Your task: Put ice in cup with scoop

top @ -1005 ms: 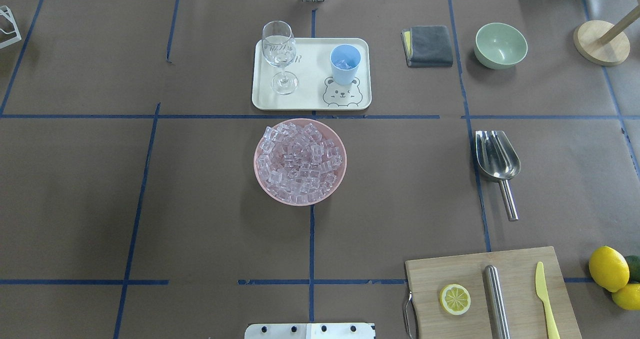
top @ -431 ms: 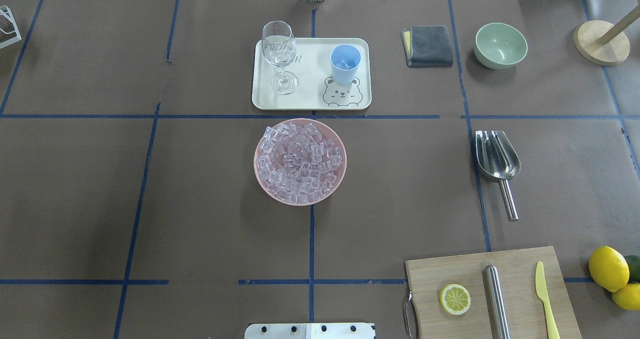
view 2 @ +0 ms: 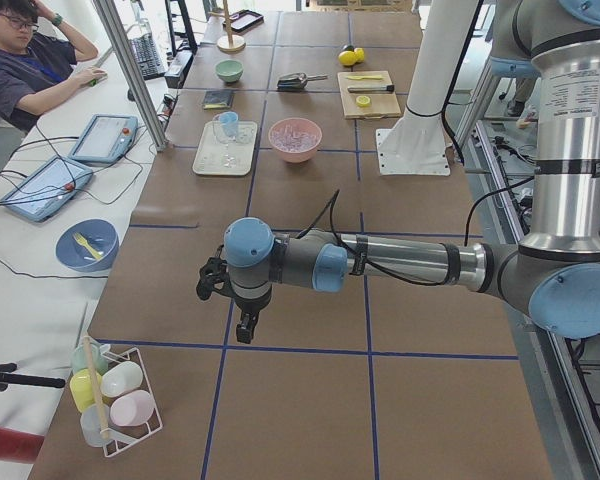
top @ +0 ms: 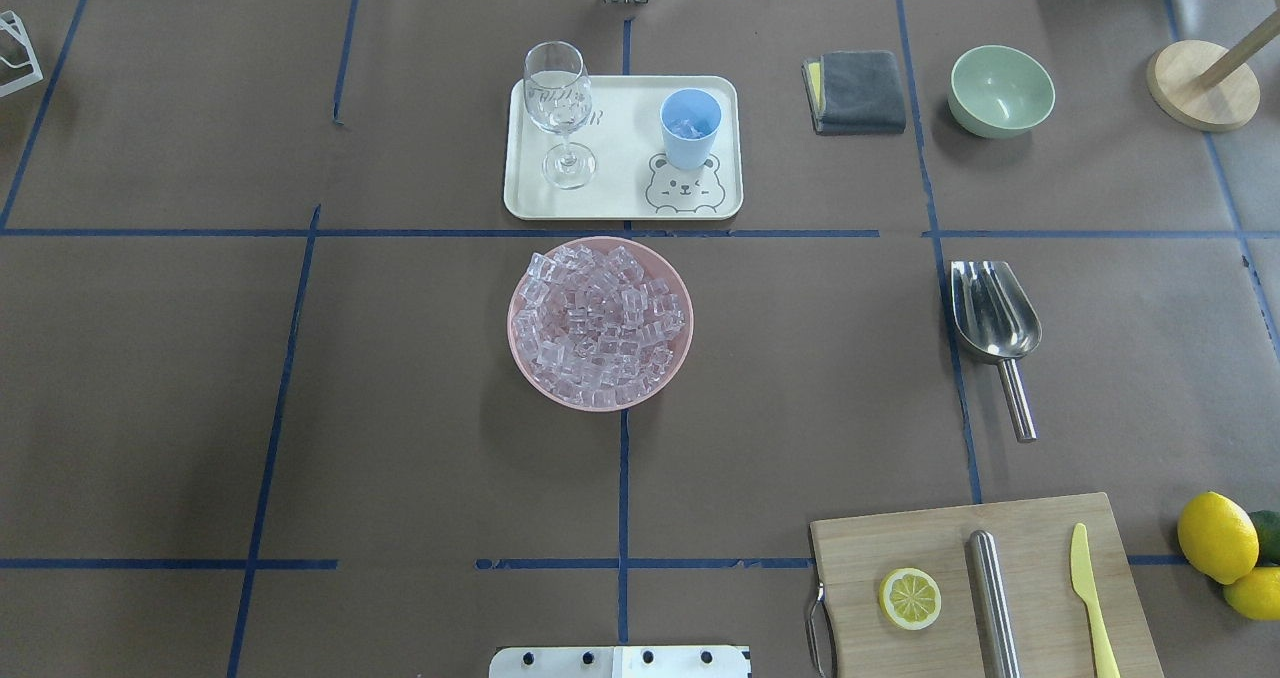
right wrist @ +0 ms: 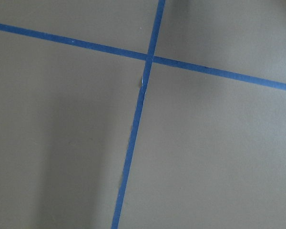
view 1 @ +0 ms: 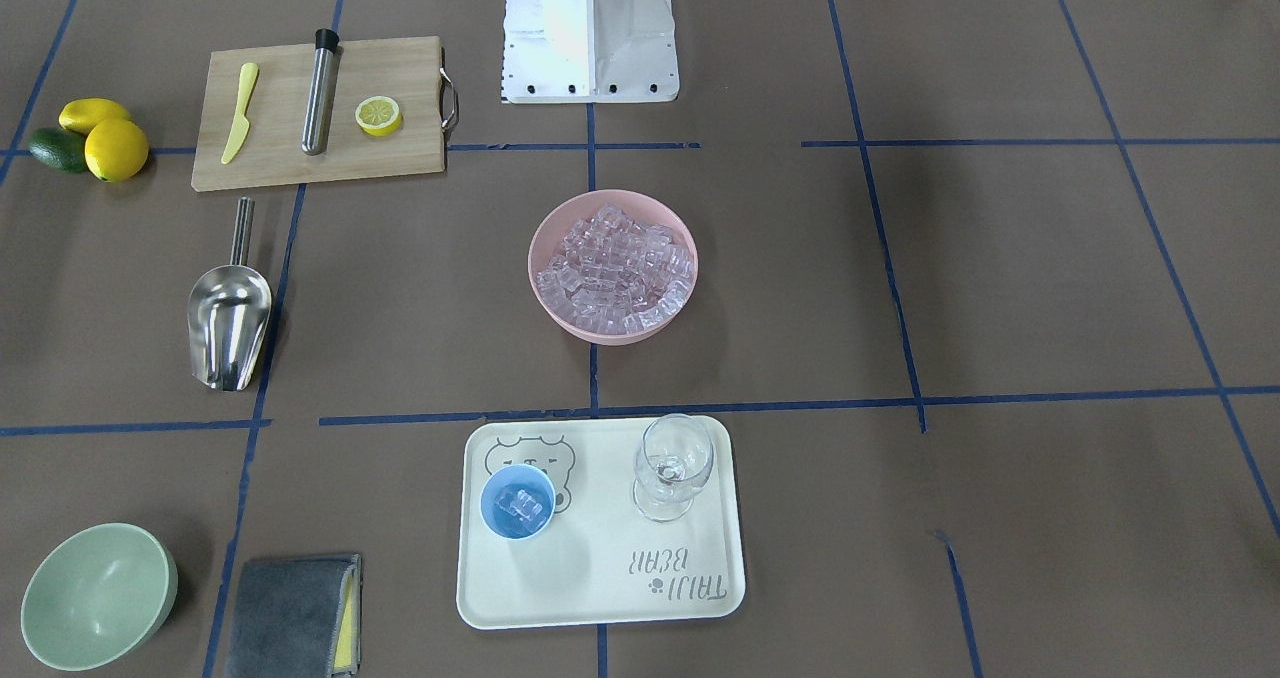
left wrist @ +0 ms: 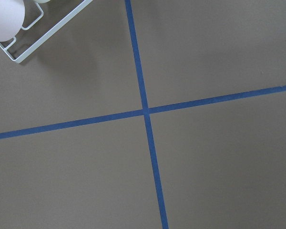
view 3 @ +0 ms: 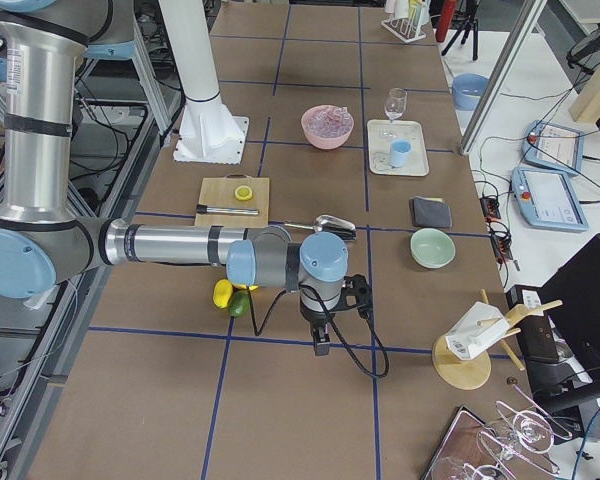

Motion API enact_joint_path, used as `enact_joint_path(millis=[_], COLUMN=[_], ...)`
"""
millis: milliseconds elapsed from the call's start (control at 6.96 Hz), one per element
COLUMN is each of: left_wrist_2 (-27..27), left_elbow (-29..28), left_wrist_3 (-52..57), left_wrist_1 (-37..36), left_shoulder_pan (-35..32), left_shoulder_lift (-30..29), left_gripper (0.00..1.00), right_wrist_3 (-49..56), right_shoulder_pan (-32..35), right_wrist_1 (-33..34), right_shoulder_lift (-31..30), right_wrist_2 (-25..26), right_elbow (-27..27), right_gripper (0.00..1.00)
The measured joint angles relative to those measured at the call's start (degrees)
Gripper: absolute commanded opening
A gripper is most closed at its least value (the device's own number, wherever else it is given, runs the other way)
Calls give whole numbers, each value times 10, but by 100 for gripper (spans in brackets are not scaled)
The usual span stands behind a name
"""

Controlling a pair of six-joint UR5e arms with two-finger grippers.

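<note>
The ice (top: pixel 600 326) is a heap of clear cubes in a pink bowl (view 1: pixel 560 323) at the table's middle. The light-blue cup (top: pixel 690 128) stands on the cream tray (top: pixel 620 198) and holds a few ice cubes (view 1: pixel 522 503). The steel scoop (top: pixel 993 318) lies flat on the table at the right, handle toward the robot, and it also shows in the front view (view 1: pixel 229 323). My left gripper (view 2: pixel 246 328) hangs over bare table far to the left. My right gripper (view 3: pixel 321 343) hangs over bare table far to the right. I cannot tell whether either is open or shut.
A wine glass (top: pixel 560 108) shares the tray. A grey cloth (top: pixel 856 91), green bowl (top: pixel 1001 90) and wooden stand (top: pixel 1200 83) sit far right. A cutting board (top: pixel 1040 548) carries a lemon half, steel tube and yellow knife. Lemons (top: pixel 1216 536) lie beside it. A wire rack (view 2: pixel 115 395) stands near the left gripper.
</note>
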State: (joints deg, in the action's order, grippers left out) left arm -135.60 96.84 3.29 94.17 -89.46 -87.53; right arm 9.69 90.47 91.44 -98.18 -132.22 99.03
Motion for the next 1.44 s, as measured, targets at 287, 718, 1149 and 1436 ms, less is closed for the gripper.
enact_joint_path(millis=[287, 718, 1149, 1436], left_wrist_2=[2, 3, 3, 3], left_elbow=[5, 15, 16, 17], left_wrist_3=[0, 1, 1, 1], left_wrist_1=[0, 1, 1, 1], left_shoulder_pan=[0, 1, 0, 0], left_shoulder_lift=[0, 1, 1, 2], left_gripper=[100, 100, 100, 100], right_wrist_3=[-15, -21, -45, -54], right_shoulder_pan=[0, 0, 3, 3], right_wrist_1=[0, 0, 0, 0], right_shoulder_lift=[-1, 0, -1, 0], right_wrist_2=[1, 1, 0, 0], right_elbow=[0, -1, 1, 3], right_gripper=[100, 100, 100, 100])
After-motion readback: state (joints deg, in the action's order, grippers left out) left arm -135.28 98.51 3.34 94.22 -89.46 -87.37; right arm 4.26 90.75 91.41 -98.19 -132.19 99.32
